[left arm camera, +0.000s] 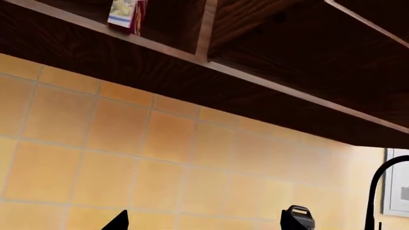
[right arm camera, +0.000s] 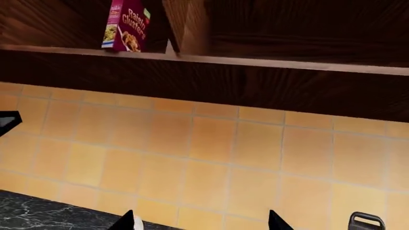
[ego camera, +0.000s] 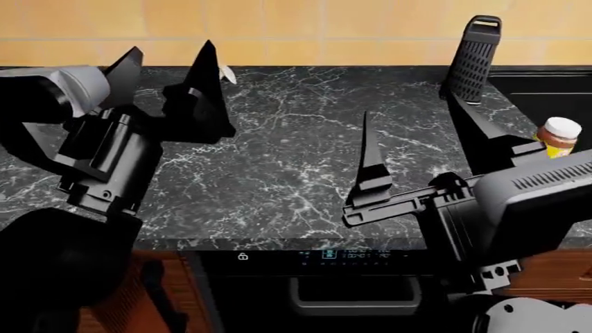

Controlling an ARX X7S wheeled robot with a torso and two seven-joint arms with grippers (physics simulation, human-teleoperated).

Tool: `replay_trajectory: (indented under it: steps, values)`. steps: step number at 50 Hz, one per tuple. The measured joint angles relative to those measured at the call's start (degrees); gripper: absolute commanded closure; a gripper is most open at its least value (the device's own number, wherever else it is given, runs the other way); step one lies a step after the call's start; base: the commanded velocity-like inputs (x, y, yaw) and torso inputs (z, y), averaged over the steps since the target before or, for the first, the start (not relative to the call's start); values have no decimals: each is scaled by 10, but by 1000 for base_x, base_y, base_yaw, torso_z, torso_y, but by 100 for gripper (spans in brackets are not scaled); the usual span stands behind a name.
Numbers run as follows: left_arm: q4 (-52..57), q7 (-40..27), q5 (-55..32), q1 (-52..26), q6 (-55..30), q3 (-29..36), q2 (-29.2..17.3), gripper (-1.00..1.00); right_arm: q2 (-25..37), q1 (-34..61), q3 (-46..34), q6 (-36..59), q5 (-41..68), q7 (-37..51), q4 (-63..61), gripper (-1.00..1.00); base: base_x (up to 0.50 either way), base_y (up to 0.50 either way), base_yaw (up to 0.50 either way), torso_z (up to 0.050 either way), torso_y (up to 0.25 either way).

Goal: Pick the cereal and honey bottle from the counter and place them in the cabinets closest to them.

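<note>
The cereal box (right arm camera: 126, 29) stands upright inside an open dark wooden cabinet (right arm camera: 268, 33) above the orange tiled wall (right arm camera: 211, 153), close to the divider between two compartments. The left wrist view shows the same box (left arm camera: 128, 14) from below, at the front edge of the shelf.

The honey bottle (ego camera: 558, 137) is on the black marbled worktop (ego camera: 296, 152) at the far right of the head view, partly hidden behind the right arm, so I cannot tell whether it touches anything. Beyond it, near the wall, stands a tall black grater (ego camera: 475, 59), well apart from the bottle.

The left claw (ego camera: 166, 66) hovers over the left back part of the worktop with its two fingers spread wide and nothing between them. The right claw (ego camera: 416, 132) is over the middle-right of the worktop, also spread wide and empty; one finger (ego camera: 372, 156) points up toward the wall, while the other lies close to the grater's base and probably hides part of the bottle.

A dark curved tap (left arm camera: 380, 191) shows at the edge of the left wrist view.
</note>
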Motion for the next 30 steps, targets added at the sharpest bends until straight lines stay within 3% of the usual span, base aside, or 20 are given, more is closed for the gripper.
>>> replay_trajectory:
  steps: [30]
  values:
    - [17, -3, 38, 18, 12, 12, -6, -100, 2, -19, 6, -35, -12, -13, 5, -100, 21, -500, 0, 0, 0]
